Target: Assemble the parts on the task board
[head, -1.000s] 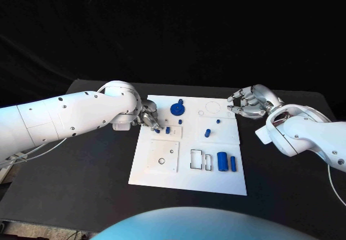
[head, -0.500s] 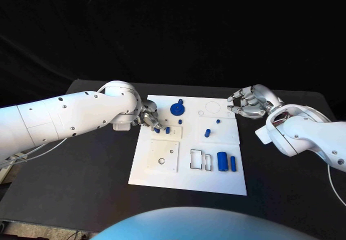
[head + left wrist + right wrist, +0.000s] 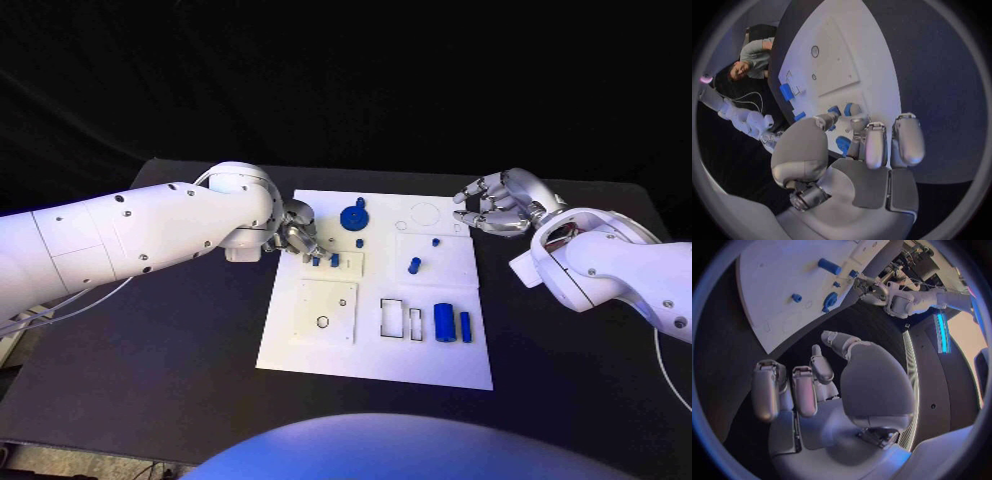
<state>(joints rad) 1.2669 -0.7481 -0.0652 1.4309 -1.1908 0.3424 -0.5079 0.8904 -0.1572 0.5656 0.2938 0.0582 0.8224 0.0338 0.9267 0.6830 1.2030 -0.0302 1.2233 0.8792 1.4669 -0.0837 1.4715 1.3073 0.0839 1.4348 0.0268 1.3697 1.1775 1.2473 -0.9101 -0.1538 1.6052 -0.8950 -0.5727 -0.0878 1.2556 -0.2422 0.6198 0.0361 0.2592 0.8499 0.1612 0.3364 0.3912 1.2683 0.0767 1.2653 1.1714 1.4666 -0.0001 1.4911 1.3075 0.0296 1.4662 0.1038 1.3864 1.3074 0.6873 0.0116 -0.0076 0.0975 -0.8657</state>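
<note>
Since a second ago the left hand [image 3: 299, 240] has barely shifted, its fingers [image 3: 870, 145] staying low over the task board [image 3: 378, 350]. Two small blue pegs [image 3: 323, 260] stand just beyond the fingertips; whether one is pinched I cannot tell. Seating a peg calls for it upright and pressed straight down. The blue gear [image 3: 355, 216] sits close beside the fingers and could be knocked. The right hand [image 3: 496, 205] hovers off the board over the counter [image 3: 173, 340], fingers loosely apart, holding nothing.

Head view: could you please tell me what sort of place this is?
Probably a robotics test bench: a black table against a dark backdrop, a white task board with blue parts.
</note>
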